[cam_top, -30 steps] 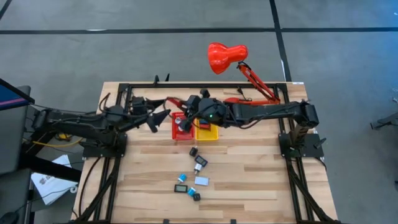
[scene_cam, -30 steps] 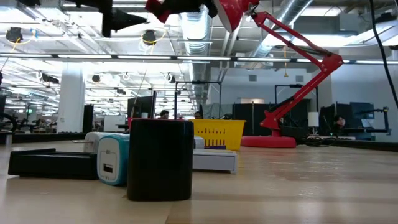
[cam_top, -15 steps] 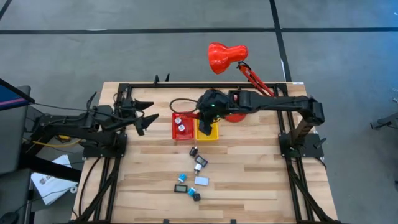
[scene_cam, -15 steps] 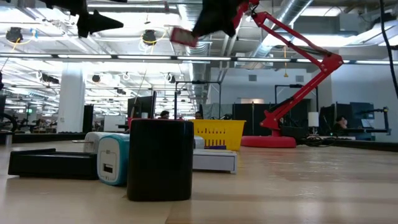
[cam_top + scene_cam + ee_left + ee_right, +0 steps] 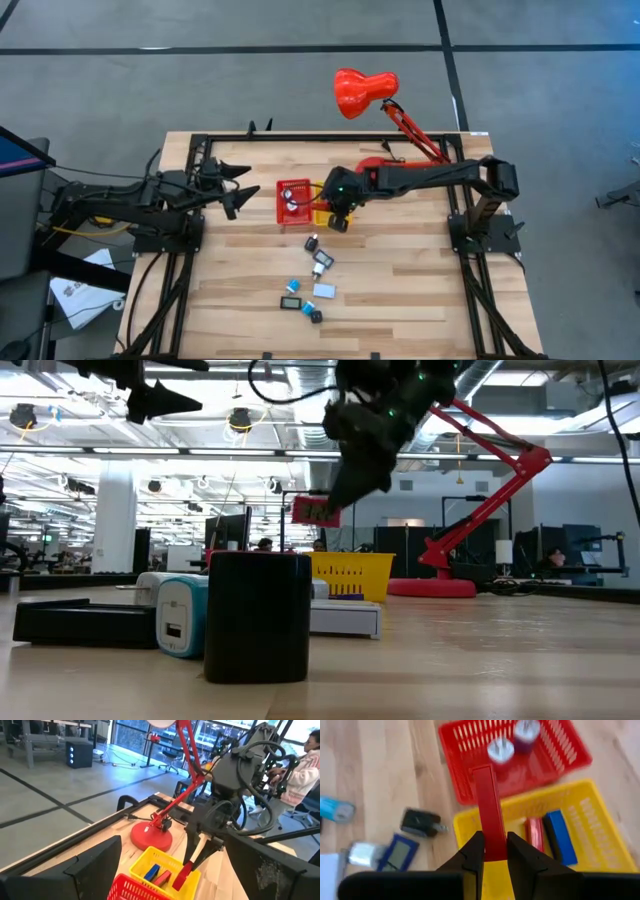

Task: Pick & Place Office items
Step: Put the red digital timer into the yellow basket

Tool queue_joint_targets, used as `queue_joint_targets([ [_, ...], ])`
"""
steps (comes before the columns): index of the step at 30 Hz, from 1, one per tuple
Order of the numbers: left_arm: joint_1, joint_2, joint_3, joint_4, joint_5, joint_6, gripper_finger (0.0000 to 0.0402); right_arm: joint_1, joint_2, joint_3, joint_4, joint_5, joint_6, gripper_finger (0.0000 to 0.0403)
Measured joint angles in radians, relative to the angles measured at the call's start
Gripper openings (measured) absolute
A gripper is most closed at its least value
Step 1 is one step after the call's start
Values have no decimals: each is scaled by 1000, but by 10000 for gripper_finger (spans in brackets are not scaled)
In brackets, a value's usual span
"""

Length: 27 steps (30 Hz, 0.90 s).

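Observation:
My right gripper (image 5: 495, 852) is shut on a flat red bar (image 5: 489, 805), one of the office items, just above the yellow bin (image 5: 585, 835). That bin holds a red piece (image 5: 535, 834) and a blue piece (image 5: 560, 837). The red bin (image 5: 293, 200) beside it holds two white plug adapters (image 5: 499, 750). Several small office items (image 5: 320, 262) lie on the wood nearer the front edge. My left gripper (image 5: 238, 188) hangs open and empty at the far left, well above the table. My right gripper pinches the red bar's near end (image 5: 492, 845) between its two fingers. The bar runs along the fingers and sticks out past their tips. The fingers slant down from the table's far right. The bar is lifted clear over the yellow bin's edge (image 5: 315, 510).
A big red desk lamp (image 5: 365, 90) stands at the far right, its base (image 5: 150, 837) just behind the bins. A black cube (image 5: 257, 615) and a light blue charger (image 5: 182, 615) sit near the front. A person (image 5: 305, 765) stands beyond the table.
My right gripper has carried the red bar from above the red bin toward the table's right and near side, tipped its fingers downward and sunk low over the yellow bin. My left gripper has drawn back a little toward the table's left edge.

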Motion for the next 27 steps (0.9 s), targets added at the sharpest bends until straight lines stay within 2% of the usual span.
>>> queue_joint_targets([
  [7,0,32,0,1,0,-2,353,-21,-1,-90,-3,-22,1,56],
  [11,0,45,0,4,1,-3,352,-18,-1,-152,68,-24,29,56],
  [16,0,57,-1,21,0,-4,353,-24,-1,-179,131,-24,35,56],
  [27,0,70,0,54,1,-4,353,-23,51,-189,156,-22,27,56],
])
